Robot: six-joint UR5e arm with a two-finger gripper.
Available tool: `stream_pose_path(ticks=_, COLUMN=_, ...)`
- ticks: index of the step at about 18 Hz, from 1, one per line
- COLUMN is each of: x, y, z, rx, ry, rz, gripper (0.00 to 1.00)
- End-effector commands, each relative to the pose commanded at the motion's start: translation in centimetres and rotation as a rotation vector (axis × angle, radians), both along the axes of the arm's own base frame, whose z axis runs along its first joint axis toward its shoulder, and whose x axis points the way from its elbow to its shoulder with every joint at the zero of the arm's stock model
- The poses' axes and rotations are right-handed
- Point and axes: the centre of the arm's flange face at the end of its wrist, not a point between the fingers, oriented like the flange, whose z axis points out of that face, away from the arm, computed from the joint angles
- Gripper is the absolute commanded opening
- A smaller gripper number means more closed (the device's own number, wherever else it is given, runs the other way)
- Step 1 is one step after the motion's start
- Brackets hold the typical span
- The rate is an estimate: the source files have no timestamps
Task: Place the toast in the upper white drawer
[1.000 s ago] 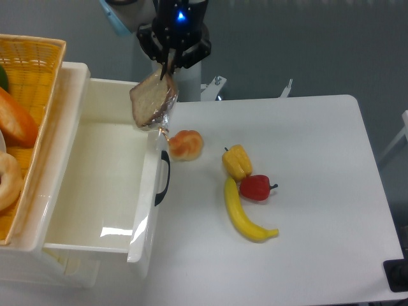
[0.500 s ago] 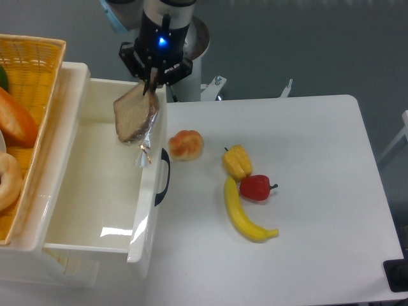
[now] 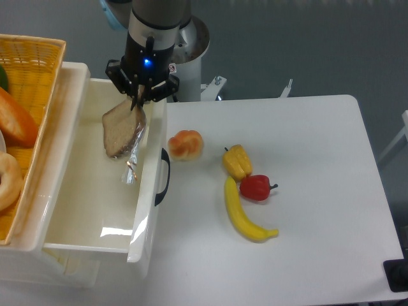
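**Brown toast hangs over the open drawer**

White plastic fills the left of the frame: the upper white drawer [image 3: 95, 191] stands pulled out, black handle facing the table [image 3: 306, 191]. At upper left the gripper [image 3: 138, 101] has its jaws clamped on the toast [image 3: 122, 129], which dangles tilted over the drawer's interior, wrap tail trailing below. Right of the handle sit a bun [image 3: 185, 145], yellow pepper [image 3: 236, 161], red pepper [image 3: 255, 187] and banana [image 3: 244, 214]. A wicker basket [image 3: 29, 64] sits far left.

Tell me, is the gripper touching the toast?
Touching. The camera view shows the gripper pinching the toast's top edge, holding it above the drawer.
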Motion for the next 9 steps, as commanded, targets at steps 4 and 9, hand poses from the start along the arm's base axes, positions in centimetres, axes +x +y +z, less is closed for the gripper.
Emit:
stream_pose_path(ticks=4, x=-0.17, y=0.16, z=0.1, rx=0.007, ry=0.009, rz=-0.003, gripper=0.58)
stream_pose_path(ticks=9, x=-0.15, y=0.14, z=0.33, rx=0.011, ry=0.013, rz=-0.004, gripper=0.62)
